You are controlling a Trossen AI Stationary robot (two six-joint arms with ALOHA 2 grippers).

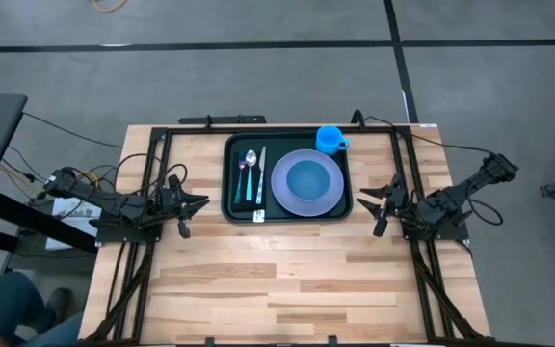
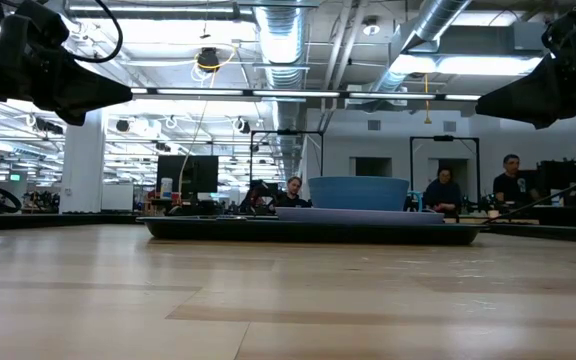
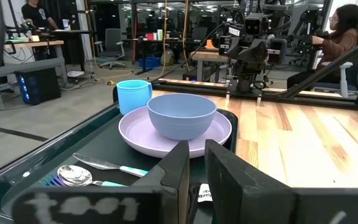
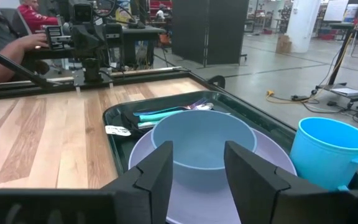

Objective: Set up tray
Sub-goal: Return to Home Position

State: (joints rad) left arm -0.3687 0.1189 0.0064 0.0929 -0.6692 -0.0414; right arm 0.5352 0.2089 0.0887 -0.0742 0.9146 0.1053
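Note:
The dark green tray lies at the table's far middle. On it sits a lavender plate carrying a blue bowl. A spoon, fork and knife lie side by side on the tray's left part. A blue cup stands at the tray's far right corner. My left gripper hovers left of the tray, its fingers a narrow gap apart with nothing between them. My right gripper hovers right of the tray, open, pointing at the bowl.
Black frame rails run along both sides of the table and its far edge, where a narrow black bar lies. A small white label sits at the tray's near rim. Bare wood fills the near half. People sit beyond the table.

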